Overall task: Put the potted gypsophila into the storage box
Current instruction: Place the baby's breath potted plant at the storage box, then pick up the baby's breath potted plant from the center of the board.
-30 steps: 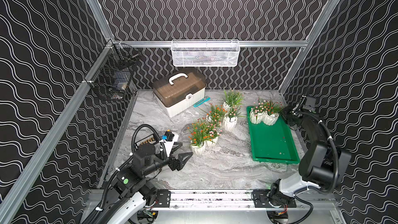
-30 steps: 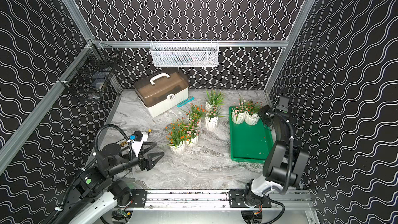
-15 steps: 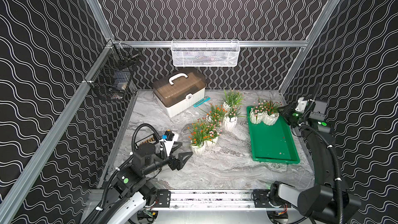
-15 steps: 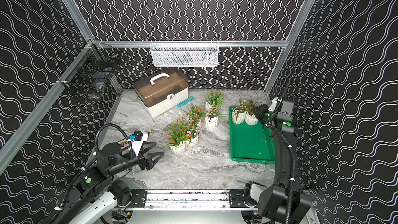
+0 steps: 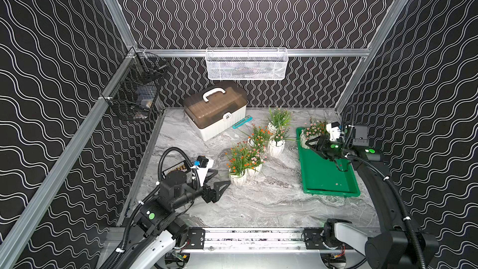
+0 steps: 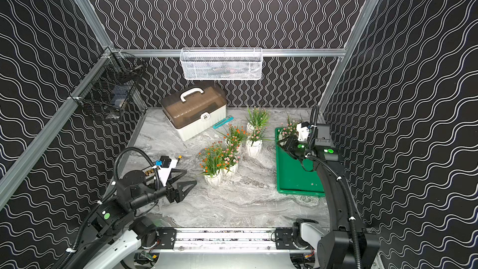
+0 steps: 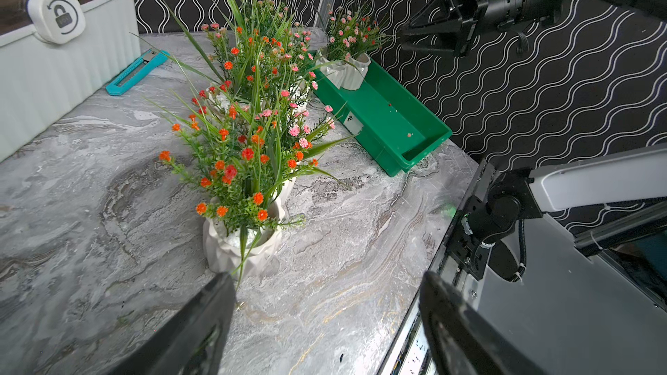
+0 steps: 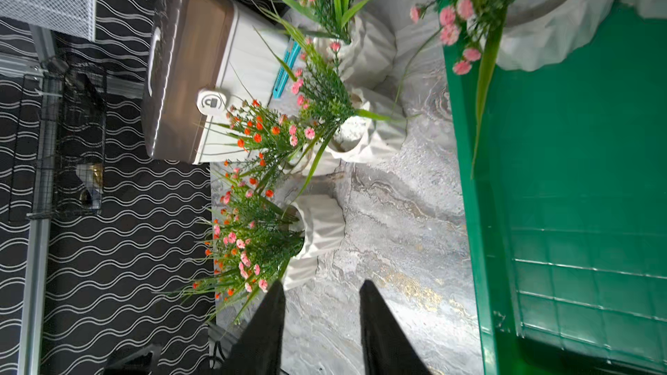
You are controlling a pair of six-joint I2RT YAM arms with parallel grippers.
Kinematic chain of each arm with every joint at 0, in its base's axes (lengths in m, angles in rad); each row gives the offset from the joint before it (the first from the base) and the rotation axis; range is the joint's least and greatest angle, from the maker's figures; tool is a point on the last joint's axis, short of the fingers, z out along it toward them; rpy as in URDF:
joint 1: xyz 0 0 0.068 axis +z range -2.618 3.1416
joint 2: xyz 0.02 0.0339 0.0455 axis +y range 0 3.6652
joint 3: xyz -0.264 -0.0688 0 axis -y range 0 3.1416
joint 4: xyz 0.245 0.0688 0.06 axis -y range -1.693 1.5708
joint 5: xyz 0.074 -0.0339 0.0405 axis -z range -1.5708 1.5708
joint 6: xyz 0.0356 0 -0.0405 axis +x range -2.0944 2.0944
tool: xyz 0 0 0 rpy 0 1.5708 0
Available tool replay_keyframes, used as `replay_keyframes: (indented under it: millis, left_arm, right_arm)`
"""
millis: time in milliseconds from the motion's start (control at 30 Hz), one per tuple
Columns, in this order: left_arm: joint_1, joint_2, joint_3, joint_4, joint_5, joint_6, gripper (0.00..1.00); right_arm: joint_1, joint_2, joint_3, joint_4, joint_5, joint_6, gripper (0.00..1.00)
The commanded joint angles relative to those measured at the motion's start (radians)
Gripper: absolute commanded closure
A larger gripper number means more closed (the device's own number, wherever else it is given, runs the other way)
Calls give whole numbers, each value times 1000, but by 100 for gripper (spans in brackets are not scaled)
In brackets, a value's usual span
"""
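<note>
Several potted gypsophila with white ribbed pots cluster mid-table, orange and pink flowers above them. The nearest pot stands just beyond my left gripper, which is wide open and empty. The green storage box lies at the right, with pink-flowered pots at its far end. My right gripper hovers by those pots over the box's left wall, jaws apart with nothing between them, only marble showing in the gap. It hides part of the pots from above.
A white case with a brown lid sits at the back left, a teal utility knife beside it. A white mesh basket hangs on the back wall and a black wire basket on the left wall.
My right gripper has swung left from the box's far right corner to its left wall, and the right elbow has drawn back. The left arm has not moved.
</note>
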Motion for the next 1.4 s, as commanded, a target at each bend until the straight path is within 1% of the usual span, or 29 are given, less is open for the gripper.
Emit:
replay_keyframes:
  millis: [0, 200, 367, 433, 533, 667, 967, 1067, 1367]
  left_arm:
    - [4, 10, 13, 2, -8, -5, 17]
    - [9, 33, 22, -13, -9, -11, 17]
    - [9, 58, 33, -31, -28, -17, 17]
    - [10, 67, 36, -37, -48, -28, 17]
    - [10, 86, 46, -56, -80, -34, 17]
    - [10, 102, 53, -63, -76, -31, 17]
    - [11, 64, 36, -42, -73, -22, 16]
    - [10, 67, 37, -43, -69, -18, 16]
    - [12, 74, 38, -45, -62, -15, 16]
  right_arm:
    - [35, 10, -14, 0, -1, -18, 63]
    - [118, 71, -12, 21, 75, -8, 63]
    - [177, 153, -4, 63, 148, 17, 63]
    - [189, 188, 2, 82, 166, 30, 63]
    - [203, 237, 2, 127, 192, 56, 58]
    - [224, 315, 22, 174, 198, 76, 58]
    - [268, 494, 113, 196, 263, 83, 59]
    - [274, 529, 125, 207, 309, 93, 60]
    - [275, 603, 171, 191, 333, 73, 64]
